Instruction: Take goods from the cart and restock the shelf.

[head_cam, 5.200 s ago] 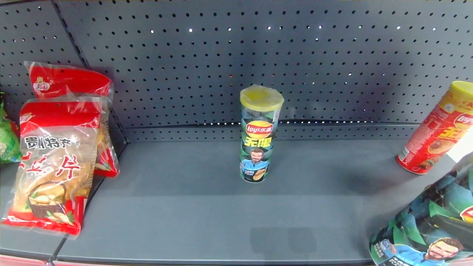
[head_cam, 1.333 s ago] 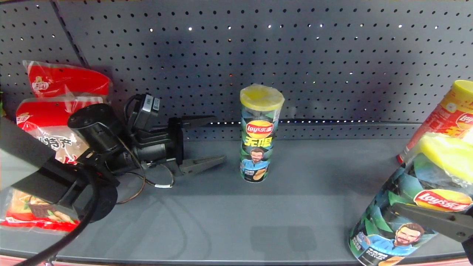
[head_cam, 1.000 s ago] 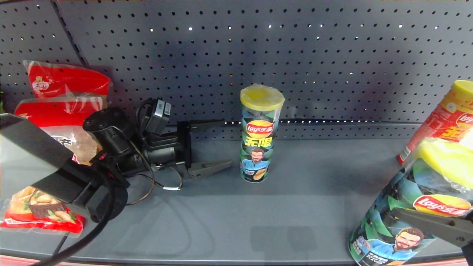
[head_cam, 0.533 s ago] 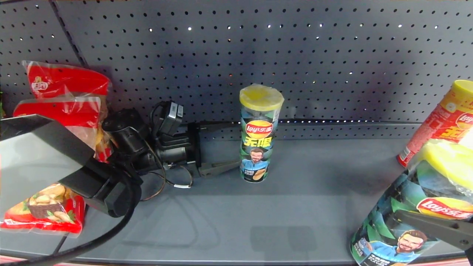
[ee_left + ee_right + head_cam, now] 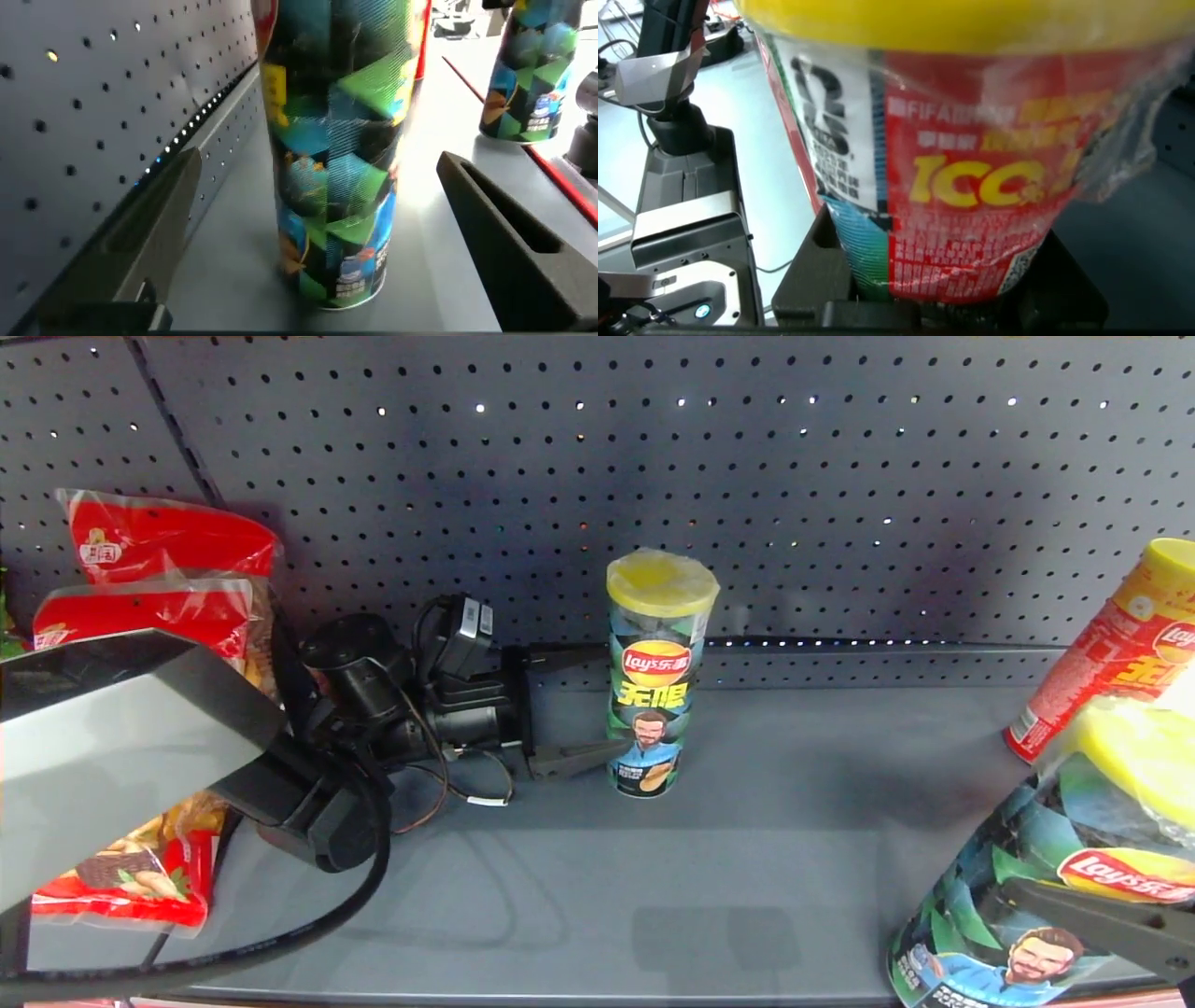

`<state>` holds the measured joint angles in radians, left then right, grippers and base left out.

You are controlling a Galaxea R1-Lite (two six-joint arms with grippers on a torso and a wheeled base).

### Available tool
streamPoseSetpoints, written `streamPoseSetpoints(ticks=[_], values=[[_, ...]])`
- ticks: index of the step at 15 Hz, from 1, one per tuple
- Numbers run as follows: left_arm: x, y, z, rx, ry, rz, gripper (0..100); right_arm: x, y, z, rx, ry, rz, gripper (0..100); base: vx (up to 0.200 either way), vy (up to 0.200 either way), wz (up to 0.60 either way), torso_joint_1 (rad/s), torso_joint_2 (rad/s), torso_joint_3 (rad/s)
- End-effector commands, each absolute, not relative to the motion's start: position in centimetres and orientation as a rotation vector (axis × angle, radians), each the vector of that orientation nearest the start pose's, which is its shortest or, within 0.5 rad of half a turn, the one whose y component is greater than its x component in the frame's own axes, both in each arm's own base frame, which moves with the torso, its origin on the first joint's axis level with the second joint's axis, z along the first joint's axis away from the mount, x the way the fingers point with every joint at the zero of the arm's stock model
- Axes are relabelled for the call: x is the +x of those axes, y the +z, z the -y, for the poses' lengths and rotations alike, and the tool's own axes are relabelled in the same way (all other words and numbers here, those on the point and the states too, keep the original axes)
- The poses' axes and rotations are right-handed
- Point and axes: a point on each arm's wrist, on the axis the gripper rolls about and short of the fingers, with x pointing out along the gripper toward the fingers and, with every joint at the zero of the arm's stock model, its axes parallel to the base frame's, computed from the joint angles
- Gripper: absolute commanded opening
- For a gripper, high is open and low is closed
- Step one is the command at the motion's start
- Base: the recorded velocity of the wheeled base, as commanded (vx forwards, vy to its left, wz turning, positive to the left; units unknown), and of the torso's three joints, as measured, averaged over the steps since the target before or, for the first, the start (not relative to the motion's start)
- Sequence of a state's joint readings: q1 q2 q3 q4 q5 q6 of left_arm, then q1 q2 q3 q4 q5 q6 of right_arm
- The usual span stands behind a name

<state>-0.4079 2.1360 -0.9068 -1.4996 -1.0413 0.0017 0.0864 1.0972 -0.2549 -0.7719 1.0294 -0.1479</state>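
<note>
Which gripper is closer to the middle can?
Left. The left gripper is open around the middle can, a finger on each side; the right gripper holds a second can at the front right of the shelf.

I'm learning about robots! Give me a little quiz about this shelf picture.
1. True or false: the left gripper is shut on the middle can.
2. The right gripper holds: A) a bag B) a can C) nothing.
3. Fill in: the red bags stand on the robot's ___ side of the middle can.
Key: 1 false, it is open, one finger on each side. 2 B, the held can. 3 left.
</note>
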Motion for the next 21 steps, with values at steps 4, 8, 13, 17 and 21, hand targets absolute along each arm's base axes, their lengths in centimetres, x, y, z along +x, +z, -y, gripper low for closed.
streamPoseSetpoints(ticks=[4, 8, 13, 17, 21], values=[[33.8, 13.6, 18.6, 0.088, -1.482, 0.290, 100, 12.5, 18.0, -3.0, -0.096, 1.117, 0.012, 0, 0.000, 0.000, 0.00, 0.000, 0.00, 0.000], [33.4, 13.6, 19.3, 0.081, -1.504, 0.291, 100, 12.4, 17.9, -3.0, -0.096, 1.117, 0.012, 0, 0.000, 0.000, 0.00, 0.000, 0.00, 0.000], [34.8, 13.2, 20.0, 0.080, -1.503, 0.303, 100, 11.8, 17.3, -3.0, -0.109, 1.118, 0.010, 0, 0.000, 0.000, 0.00, 0.000, 0.00, 0.000], [35.1, 12.8, 20.3, 0.070, -1.509, 0.296, 100, 11.9, 17.4, -2.9, -0.112, 1.116, 0.015, 0, 0.000, 0.000, 0.00, 0.000, 0.00, 0.000], [35.1, 12.9, 20.5, 0.070, -1.513, 0.299, 0, 12.0, 17.4, -3.0, -0.109, 1.117, 0.009, 0, 0.000, 0.000, 0.00, 0.000, 0.00, 0.000]])
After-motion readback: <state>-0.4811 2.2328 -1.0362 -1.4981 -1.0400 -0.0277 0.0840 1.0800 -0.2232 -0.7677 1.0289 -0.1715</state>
